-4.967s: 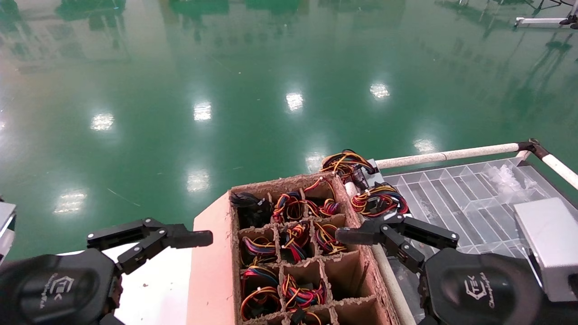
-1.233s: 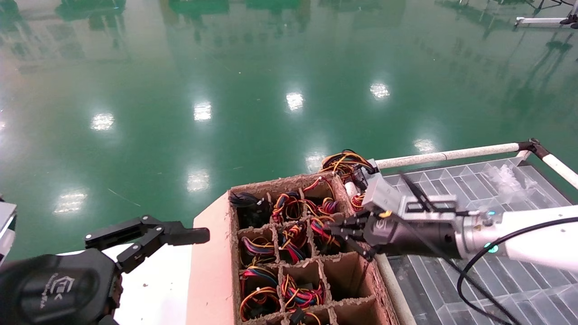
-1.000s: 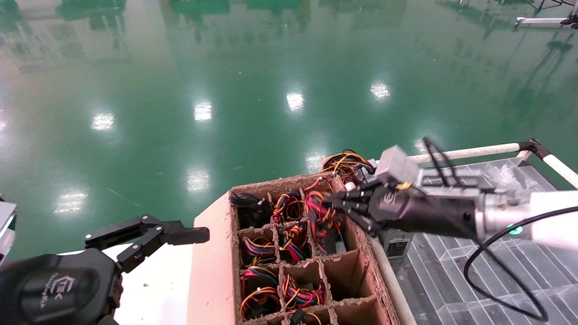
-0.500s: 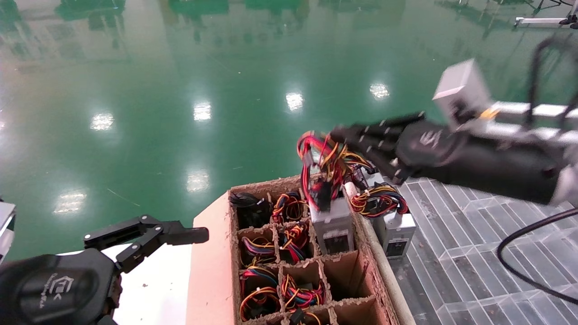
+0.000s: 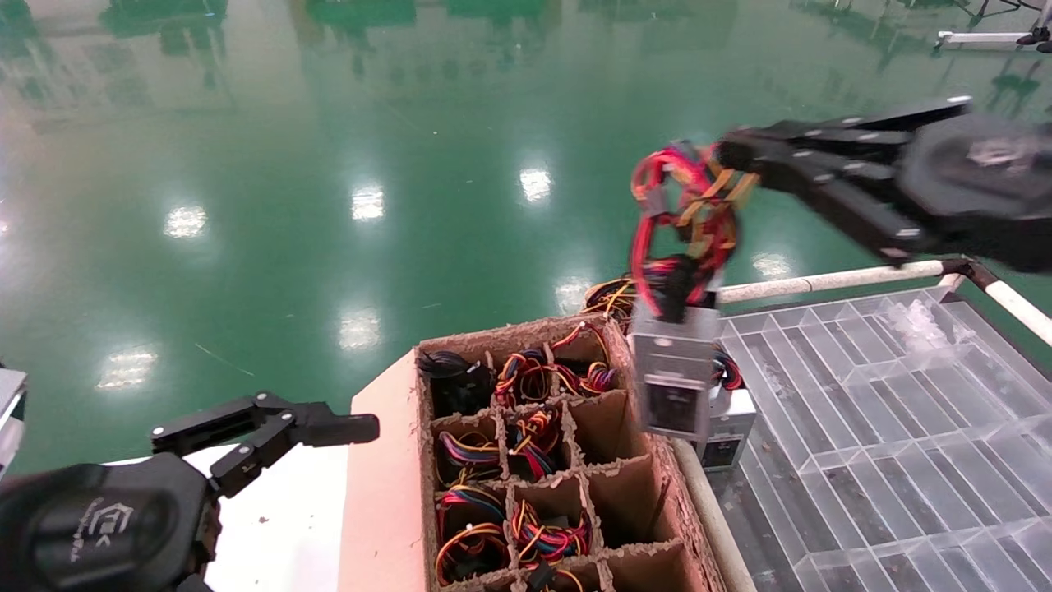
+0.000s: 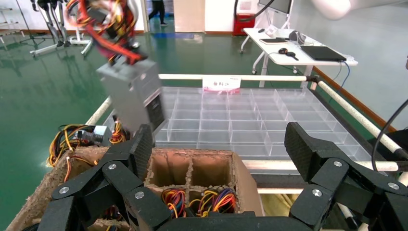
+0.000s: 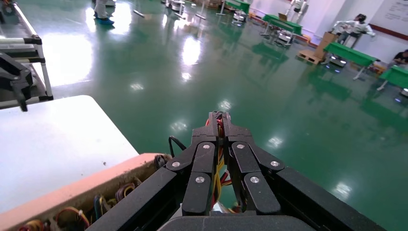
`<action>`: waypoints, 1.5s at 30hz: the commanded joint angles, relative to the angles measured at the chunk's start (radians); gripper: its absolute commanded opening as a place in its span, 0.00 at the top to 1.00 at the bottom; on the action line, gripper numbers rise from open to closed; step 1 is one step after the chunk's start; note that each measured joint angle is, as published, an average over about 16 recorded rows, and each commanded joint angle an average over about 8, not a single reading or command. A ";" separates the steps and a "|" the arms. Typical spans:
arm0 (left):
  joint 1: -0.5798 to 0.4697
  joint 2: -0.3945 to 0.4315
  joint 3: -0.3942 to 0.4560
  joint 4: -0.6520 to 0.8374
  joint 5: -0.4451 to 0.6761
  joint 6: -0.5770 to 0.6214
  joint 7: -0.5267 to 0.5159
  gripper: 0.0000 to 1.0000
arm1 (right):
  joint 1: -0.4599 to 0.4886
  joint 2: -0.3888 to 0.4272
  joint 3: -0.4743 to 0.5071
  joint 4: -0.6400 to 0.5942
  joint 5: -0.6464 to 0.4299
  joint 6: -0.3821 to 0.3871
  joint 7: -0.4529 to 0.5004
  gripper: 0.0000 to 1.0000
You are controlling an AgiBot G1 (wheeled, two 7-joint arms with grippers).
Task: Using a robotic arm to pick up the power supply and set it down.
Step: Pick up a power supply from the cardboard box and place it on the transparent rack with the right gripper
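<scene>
The power supply (image 5: 674, 374), a silver-grey metal box, hangs in the air over the far right edge of the cardboard box. It dangles by its bunch of red, yellow and black wires (image 5: 686, 214). My right gripper (image 5: 727, 156) is shut on those wires, high at the right. The right wrist view shows its fingers (image 7: 204, 154) pressed together with wires (image 7: 220, 139) between them. The left wrist view shows the hanging power supply (image 6: 132, 94) beyond my left gripper (image 6: 219, 149), which is open and holds nothing. That left gripper (image 5: 329, 423) sits low at the left, beside the box.
The brown cardboard divider box (image 5: 386, 460) holds several wire bundles (image 5: 526, 374) in its cells. A second silver unit (image 5: 727, 423) stands just right of it on the clear compartment tray (image 5: 863, 411). A white rail (image 5: 822, 284) borders the tray. A white tabletop (image 5: 279, 526) lies at the left.
My right gripper reached into a cell of the box, shut on the wires, and lifted the power supply up and to the right. The left arm has stayed still.
</scene>
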 commanded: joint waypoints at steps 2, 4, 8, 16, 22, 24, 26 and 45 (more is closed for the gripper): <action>0.000 0.000 0.000 0.000 0.000 0.000 0.000 0.00 | -0.006 0.055 0.027 0.007 0.027 -0.020 0.009 1.00; 0.000 0.000 0.000 0.000 0.000 0.000 0.000 0.00 | -0.023 0.099 0.046 0.007 0.044 -0.034 0.012 1.00; 0.000 0.000 0.000 0.000 0.000 0.000 0.000 0.00 | -0.081 0.182 0.081 0.004 0.076 -0.056 0.014 1.00; 0.000 0.000 0.001 0.000 0.000 0.000 0.000 0.00 | -0.266 0.265 0.129 -0.017 0.130 -0.053 -0.021 1.00; 0.000 0.000 0.001 0.000 -0.001 0.000 0.000 0.00 | -0.412 0.253 0.153 -0.050 0.144 -0.013 -0.092 1.00; 0.000 0.000 0.001 0.000 -0.001 0.000 0.000 0.00 | -0.450 0.240 0.155 -0.055 0.142 0.001 -0.116 1.00; 0.000 0.000 0.001 0.000 -0.001 0.000 0.000 0.00 | -0.478 0.224 0.154 -0.055 0.138 0.015 -0.134 1.00; 0.000 -0.001 0.002 0.000 -0.001 -0.001 0.001 0.00 | -0.332 0.053 0.015 -0.148 -0.009 -0.013 -0.169 1.00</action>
